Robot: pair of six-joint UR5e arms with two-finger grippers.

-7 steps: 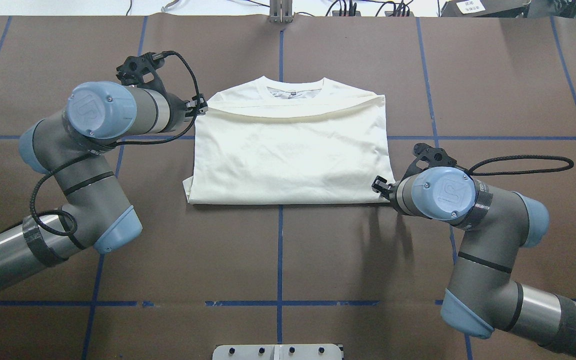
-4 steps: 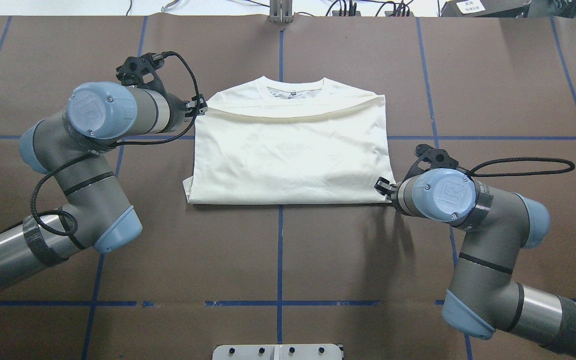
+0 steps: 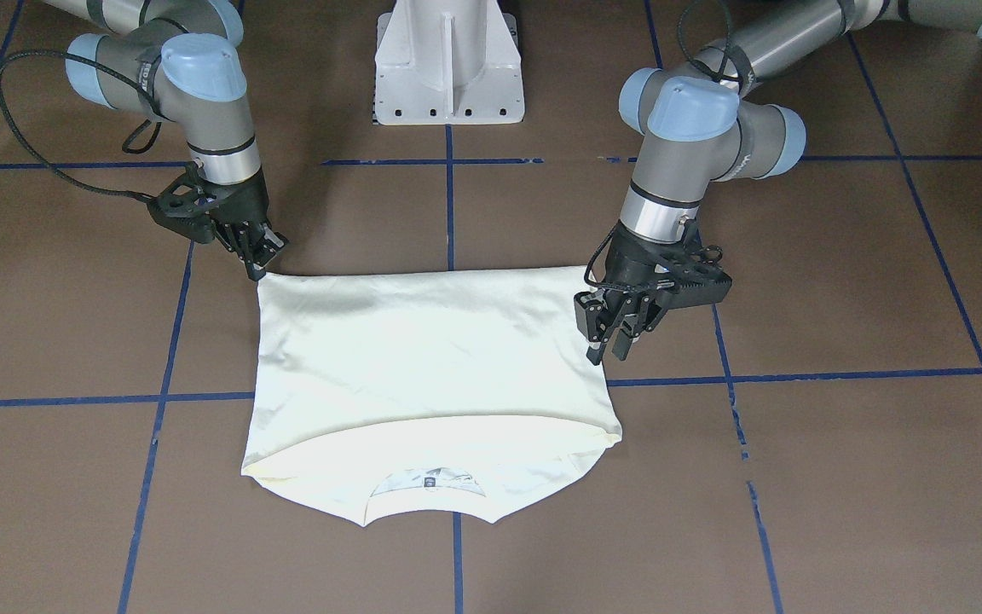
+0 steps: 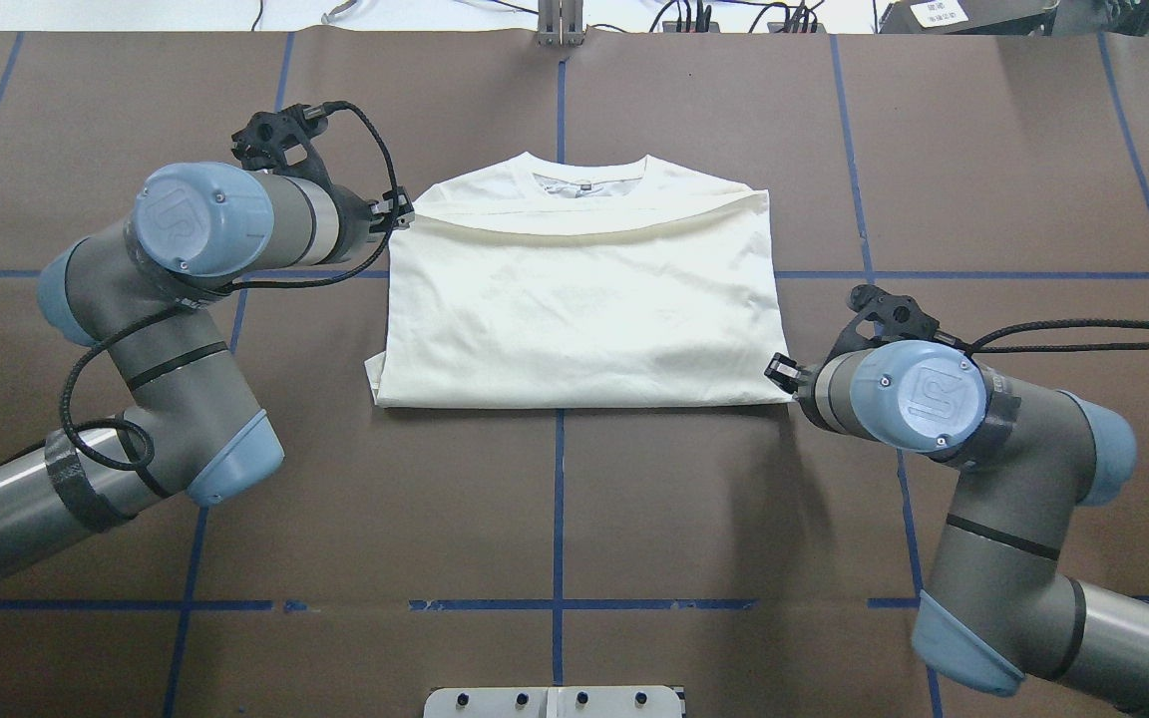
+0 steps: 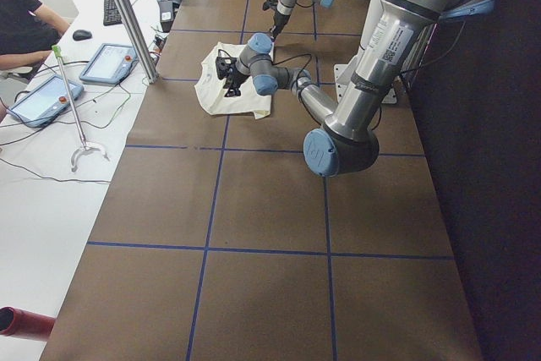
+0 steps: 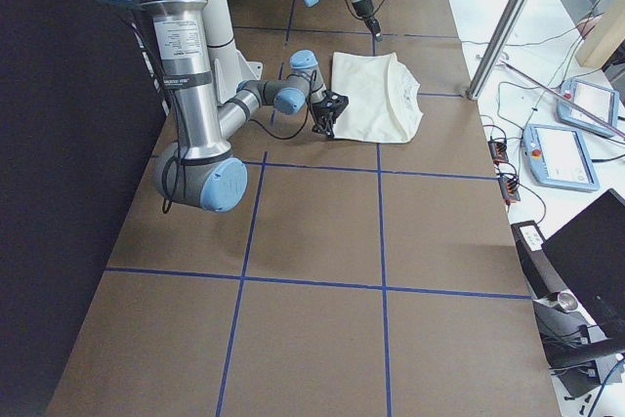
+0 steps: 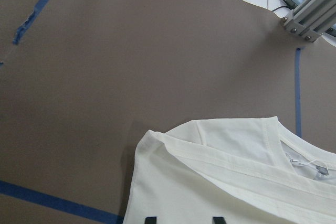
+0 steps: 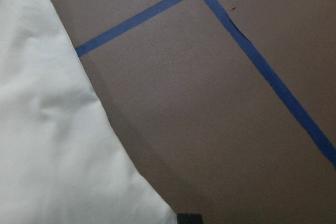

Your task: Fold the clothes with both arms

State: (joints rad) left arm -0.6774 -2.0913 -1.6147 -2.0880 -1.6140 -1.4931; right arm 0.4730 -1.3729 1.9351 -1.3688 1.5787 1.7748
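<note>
Overhead exterior view: the cream-white long-sleeved T-shirt (image 4: 574, 309) lies folded into a rough rectangle in the middle of the brown table crossed by blue tape lines (image 4: 574, 519). Its plain reverse faces up, and its neckline and small label are on the side away from the robot. A folded-over band of cloth runs across just below the neckline. The grey-silver left arm with light-blue joint caps (image 4: 195, 229) reaches in from that view's left, and its black two-finger left gripper (image 4: 400, 211) is at the shirt's far left corner, by the shoulder. In the front-facing view this gripper is released, its fingers apart over the shirt's edge. The left wrist view shows two dark fingertips (image 7: 151, 220) spread wide above the cloth. The matching right arm (image 4: 919, 394) brings its black right gripper (image 4: 780, 369) to the shirt's near right corner. Its fingers look clenched, with the tip at the very corner, but I cannot tell whether any cloth is pinched between them. A white flanged pedestal (image 3: 448, 60) stands on the robot's side, well apart from the shirt.
</note>
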